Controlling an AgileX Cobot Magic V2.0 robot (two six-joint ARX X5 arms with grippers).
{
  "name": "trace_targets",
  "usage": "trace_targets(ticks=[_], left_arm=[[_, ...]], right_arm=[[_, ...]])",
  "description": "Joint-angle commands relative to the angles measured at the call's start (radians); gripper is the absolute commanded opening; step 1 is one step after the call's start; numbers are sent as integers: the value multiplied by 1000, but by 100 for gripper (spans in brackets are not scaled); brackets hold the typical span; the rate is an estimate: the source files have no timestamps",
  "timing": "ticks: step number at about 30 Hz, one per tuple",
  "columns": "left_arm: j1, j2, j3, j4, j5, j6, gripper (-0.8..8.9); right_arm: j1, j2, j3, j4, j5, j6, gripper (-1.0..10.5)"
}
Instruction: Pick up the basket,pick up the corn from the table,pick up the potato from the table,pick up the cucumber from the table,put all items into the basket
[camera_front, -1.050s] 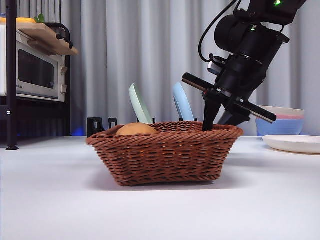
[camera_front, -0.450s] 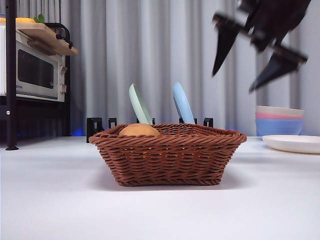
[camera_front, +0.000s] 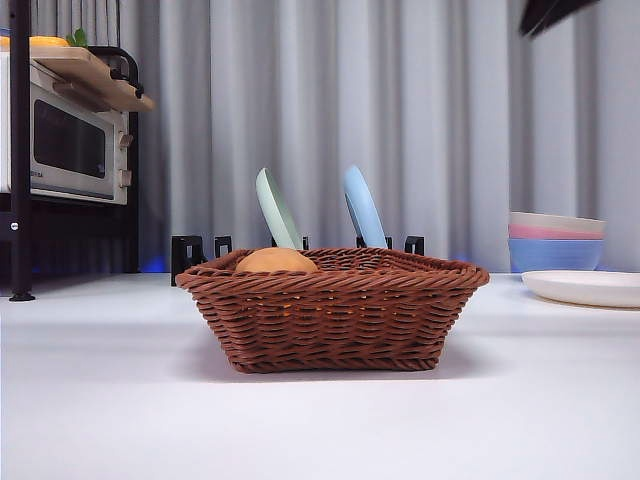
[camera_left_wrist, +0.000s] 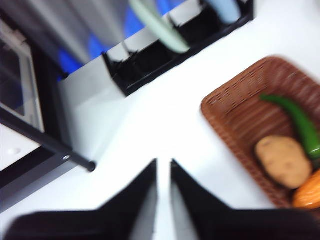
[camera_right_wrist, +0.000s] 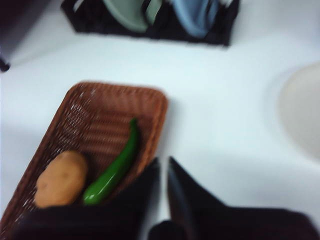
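Observation:
The reddish-brown wicker basket (camera_front: 335, 320) stands in the middle of the white table (camera_front: 120, 400). Over its rim only the top of the tan potato (camera_front: 275, 261) shows in the front view. From the left wrist view the basket (camera_left_wrist: 235, 107) holds the green cucumber (camera_left_wrist: 299, 125), the potato (camera_left_wrist: 283, 161) and an end of the orange corn (camera_left_wrist: 309, 190). The right wrist view shows the cucumber (camera_right_wrist: 114, 171) beside the potato (camera_right_wrist: 61, 179) in the basket (camera_right_wrist: 100, 120). My left gripper (camera_left_wrist: 163, 172) and right gripper (camera_right_wrist: 163, 170) both hang high above the table, shut and holding nothing.
Behind the basket a black dish rack (camera_front: 195, 250) holds a green plate (camera_front: 275, 212) and a blue plate (camera_front: 362, 205). Stacked pastel bowls (camera_front: 556, 242) and a white plate (camera_front: 585, 288) sit at the right. A microwave (camera_front: 65, 140) stands on a shelf at the left. A black arm tip (camera_front: 548, 12) shows at the top right.
The arm that reached into the basket's right side has risen up and out to the top right corner. Its jaws have stayed shut. The basket shifted slightly.

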Motion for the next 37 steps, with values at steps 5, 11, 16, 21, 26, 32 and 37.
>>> trace_targets(ticks=[5,11,16,21,26,32,37], left_arm=[[1,-267,-313,169,24,-22,-8],[1,-495,-622,317,30,-51,-8],[1,-584,-763,389,95,-162,-7],[1,-566,-763,323,102,-203,-4],[1,-551,-763,319,97,-201,-4],[0,-552,-763,319,98,-201,-4],[23,-613,-769,314,90,-205,-3]], right_arm=[[8,-212,-156,136,19,-35,-17],[9,-425,-384,258,68,-36,-17],[8,-539,-498,242,68,11,-16],[7,-544,-497,165,65,55,-16],[7,-535,-498,152,65,55,-16],[7,-535,-497,151,64,55,-16],[7,-534,-497,152,65,55,-16]])
